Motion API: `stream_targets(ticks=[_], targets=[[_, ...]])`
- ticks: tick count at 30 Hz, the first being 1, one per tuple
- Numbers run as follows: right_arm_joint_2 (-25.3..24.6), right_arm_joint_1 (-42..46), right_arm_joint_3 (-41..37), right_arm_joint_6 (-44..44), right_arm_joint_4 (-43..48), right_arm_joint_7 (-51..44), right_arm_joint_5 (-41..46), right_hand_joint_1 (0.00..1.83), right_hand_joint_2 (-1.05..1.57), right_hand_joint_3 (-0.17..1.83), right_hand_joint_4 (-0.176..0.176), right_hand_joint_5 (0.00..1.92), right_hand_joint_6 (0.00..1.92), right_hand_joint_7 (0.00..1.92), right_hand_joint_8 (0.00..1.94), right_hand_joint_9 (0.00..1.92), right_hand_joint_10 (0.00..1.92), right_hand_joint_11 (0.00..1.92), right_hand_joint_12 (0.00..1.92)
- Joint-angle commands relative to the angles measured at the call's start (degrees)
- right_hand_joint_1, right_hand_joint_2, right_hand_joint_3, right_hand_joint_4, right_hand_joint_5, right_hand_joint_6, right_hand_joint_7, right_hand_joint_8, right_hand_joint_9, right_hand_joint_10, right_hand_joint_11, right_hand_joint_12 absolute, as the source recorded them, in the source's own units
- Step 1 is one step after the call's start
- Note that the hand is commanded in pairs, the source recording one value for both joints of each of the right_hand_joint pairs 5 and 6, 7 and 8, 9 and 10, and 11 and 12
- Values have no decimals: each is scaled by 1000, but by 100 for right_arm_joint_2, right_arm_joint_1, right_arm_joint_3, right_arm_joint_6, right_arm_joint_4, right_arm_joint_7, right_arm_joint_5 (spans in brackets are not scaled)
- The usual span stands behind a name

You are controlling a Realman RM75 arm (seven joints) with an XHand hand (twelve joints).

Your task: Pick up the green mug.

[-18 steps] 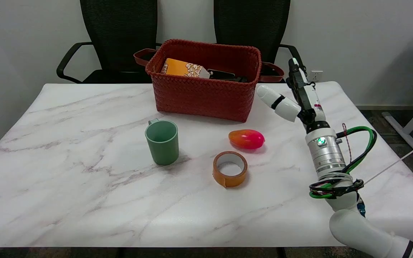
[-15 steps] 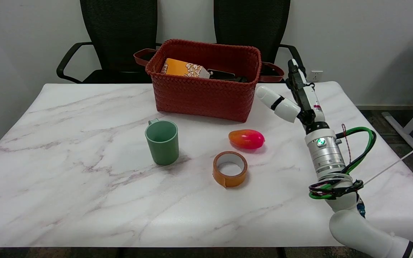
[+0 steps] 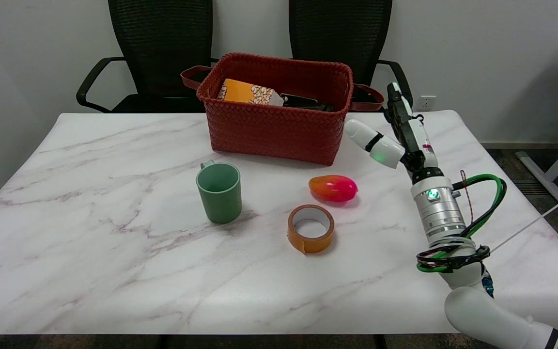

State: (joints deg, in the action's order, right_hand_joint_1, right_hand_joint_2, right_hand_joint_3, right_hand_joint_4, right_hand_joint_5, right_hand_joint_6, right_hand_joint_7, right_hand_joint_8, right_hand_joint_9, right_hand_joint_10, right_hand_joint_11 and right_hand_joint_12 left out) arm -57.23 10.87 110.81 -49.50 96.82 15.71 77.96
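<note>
Head view: the right hand [image 3: 397, 131] is hanging in the air, far from the green mug [image 3: 219, 192].

The green mug is standing upright on the marble table [image 3: 90, 232], a little left of the middle, in front of the red woven basket [image 3: 279, 109]. Its open top is facing up and its handle is pointing toward the back. The right hand is holding nothing, with its thumb sticking out to the side and its fingers [image 3: 395, 99] pointing up, spread away from the thumb. It is floating over the right side of the table, just beside the basket. A pink and orange mango [image 3: 333, 188] and an orange tape roll [image 3: 310, 228] are lying between the mug and the arm. 2 black chairs [image 3: 162, 48] are standing behind the table.
</note>
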Motion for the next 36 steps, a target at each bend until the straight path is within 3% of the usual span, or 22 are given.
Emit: stream_targets(ticks=[1,6,12,18,25,30,36], targets=[[11,-64,144,237,-7,372,-86,662,709,132,0,0,0,0,0,44,44,129,129],[-6,-245,170,1175,-19,1030,-131,726,651,25,0,0,0,0,0,10,10,116,116],[-361,-420,170,1717,-110,990,-292,800,611,-158,0,0,0,0,0,0,0,55,55],[-893,-581,178,2101,-336,990,-575,797,637,-33,0,0,0,0,0,0,0,54,54],[-1007,-1126,615,2403,-716,1036,-624,784,648,-1,0,0,0,0,0,0,0,68,68],[-1128,-1576,965,2396,-1118,1046,-614,726,722,226,0,0,0,0,0,0,0,72,72],[-1420,-1776,977,2424,-1483,1045,-660,728,709,98,0,0,0,0,0,0,0,71,71]])
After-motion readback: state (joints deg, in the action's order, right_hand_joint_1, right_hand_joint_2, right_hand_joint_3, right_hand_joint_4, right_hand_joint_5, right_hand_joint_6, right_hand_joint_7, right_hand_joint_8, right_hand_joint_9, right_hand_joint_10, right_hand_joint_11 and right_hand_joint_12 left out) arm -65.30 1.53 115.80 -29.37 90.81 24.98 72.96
